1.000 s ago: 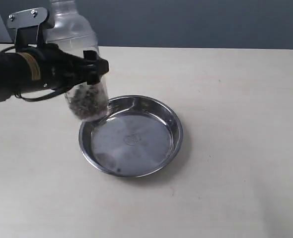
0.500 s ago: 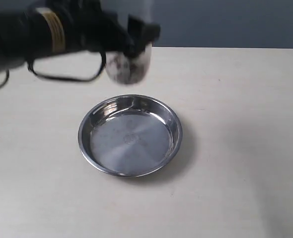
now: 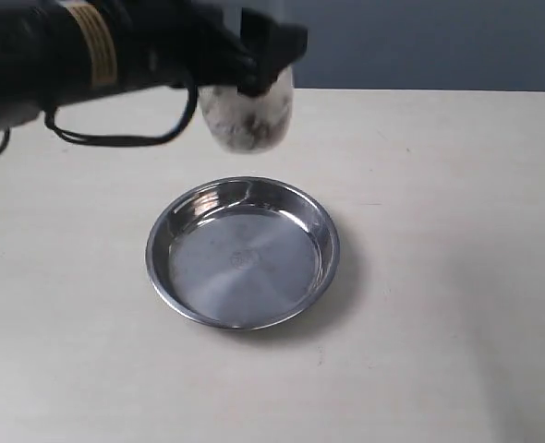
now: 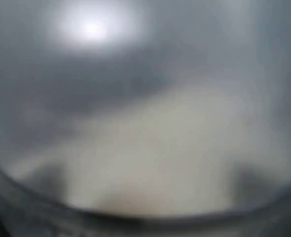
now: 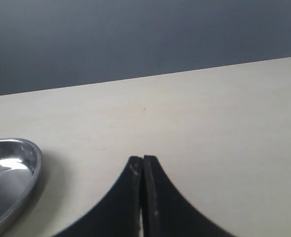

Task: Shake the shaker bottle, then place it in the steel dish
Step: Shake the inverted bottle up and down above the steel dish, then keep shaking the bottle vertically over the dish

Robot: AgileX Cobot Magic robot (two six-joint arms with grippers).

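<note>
Your left hand (image 3: 261, 57) is clamped around the shaker bottle (image 3: 247, 118) and holds it in the air, in line with the middle of the steel dish (image 3: 208, 277) and well clear of its rim. Only the bottle's lower end shows below the hand, with pale and dark grains heaped in it; the top is out of view. The left wrist view gives nothing but frosted blur, so take your bearings from the exterior view.

The bottle looks to be mid-shake. Make the strokes short and along the bottle's own axis, so that the wall does not slide between the fingers. Hold the grip firm. Shake at this height, since a long downstroke could knock the rim.

When you are done shaking, line the bottle up over the stamped mark in the middle of the dish. Lower it upright and release only once the base sits flat on the steel; the floor looks slick, and a tilted set-down could skid or tip.

Your right hand (image 5: 142, 161) is closed on nothing, above the table (image 3: 439, 277) to the right of the dish. Leave it there.
</note>
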